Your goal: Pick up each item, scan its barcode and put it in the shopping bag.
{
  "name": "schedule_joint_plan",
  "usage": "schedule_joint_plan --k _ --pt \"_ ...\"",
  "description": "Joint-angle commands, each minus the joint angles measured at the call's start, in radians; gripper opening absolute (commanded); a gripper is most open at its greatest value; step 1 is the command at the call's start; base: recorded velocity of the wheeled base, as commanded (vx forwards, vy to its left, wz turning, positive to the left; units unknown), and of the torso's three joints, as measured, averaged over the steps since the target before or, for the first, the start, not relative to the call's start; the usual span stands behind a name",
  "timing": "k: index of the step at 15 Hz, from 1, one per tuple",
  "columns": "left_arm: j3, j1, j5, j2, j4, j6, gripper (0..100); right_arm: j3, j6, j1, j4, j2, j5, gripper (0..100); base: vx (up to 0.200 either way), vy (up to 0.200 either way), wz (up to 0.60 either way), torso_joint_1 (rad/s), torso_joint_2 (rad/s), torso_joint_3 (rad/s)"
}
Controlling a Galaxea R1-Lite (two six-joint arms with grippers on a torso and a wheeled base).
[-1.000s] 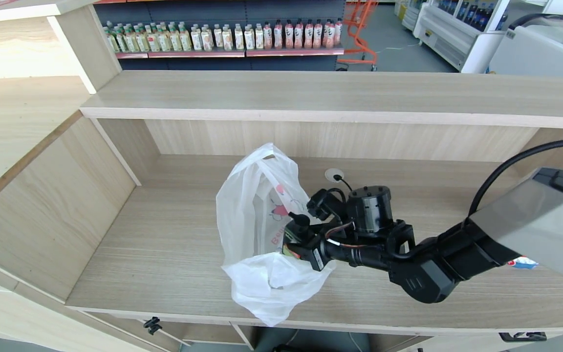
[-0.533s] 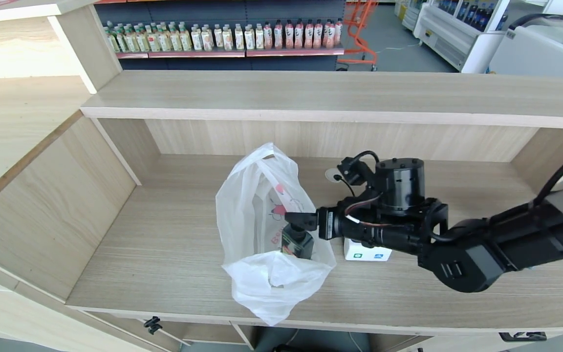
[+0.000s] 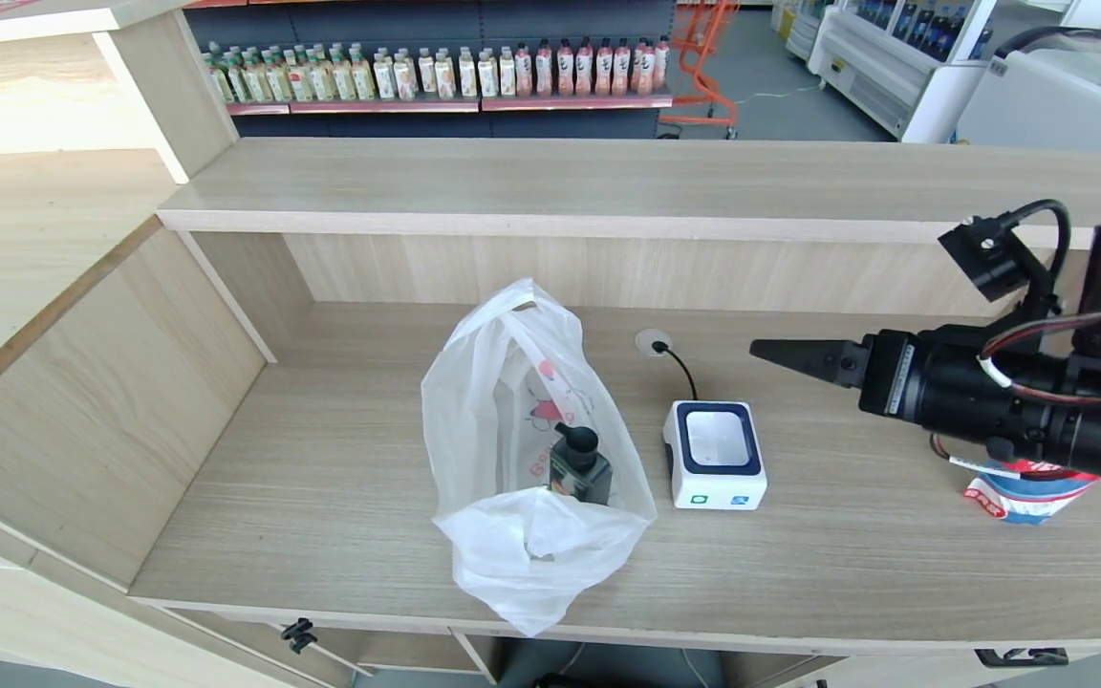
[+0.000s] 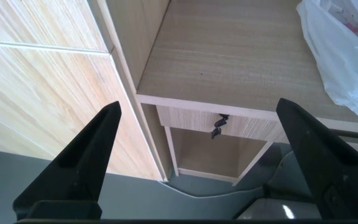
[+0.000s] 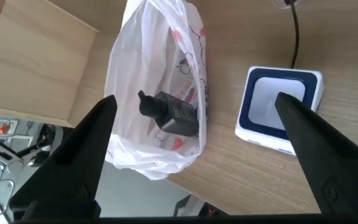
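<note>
Right hand [image 3: 785,355] spread and empty, up to the right of the scanner [image 3: 713,454]. Left hand [image 4: 197,106] also spread, far left of the scanner. Bottle [image 3: 577,468] stands in the bag [image 3: 498,420] just left of the scanner, so I count it done. Packet [image 3: 1028,492] lies on the bench [image 3: 321,497] well right of the scanner and looks still to do.

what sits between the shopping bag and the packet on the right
The white barcode scanner, close beside the shopping bag; from it to the packet the counter is bare, in the head view.

At the right edge of the head view, a pouch [image 3: 1028,502] is half covered by the arm [image 3: 1009,406]. The bottle's [image 3: 577,466] base is hidden by bag [image 3: 512,559] folds.
</note>
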Motion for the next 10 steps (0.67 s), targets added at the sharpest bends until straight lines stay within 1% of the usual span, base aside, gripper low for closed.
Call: schedule_joint_plan --k 1,2,5,8,10 --pt "0.0 0.0 0.001 0.0 0.0 0.0 100 0.034 -0.005 -0.038 0.001 -0.077 0.001 100 0.0 0.0 0.0 0.0 0.0 0.0" --pt "0.0 0.0 0.001 0.0 0.0 0.0 100 0.037 -0.005 -0.039 0.001 -0.082 0.001 100 0.0 0.0 0.0 0.0 0.0 0.0" --pt "0.0 0.0 0.001 0.001 0.0 -0.002 100 0.066 -0.005 -0.044 0.006 -0.115 0.001 100 -0.2 0.0 0.0 0.009 0.0 -0.001" --pt "0.0 0.0 0.001 0.0 0.0 0.0 100 0.099 -0.005 -0.065 0.006 -0.145 0.001 100 0.0 0.0 0.0 0.0 0.0 0.0" --pt "0.0 0.0 0.001 0.0 0.0 0.0 100 0.105 -0.005 -0.094 0.007 -0.155 0.001 100 0.0 -0.2 0.0 -0.007 -0.01 0.005"
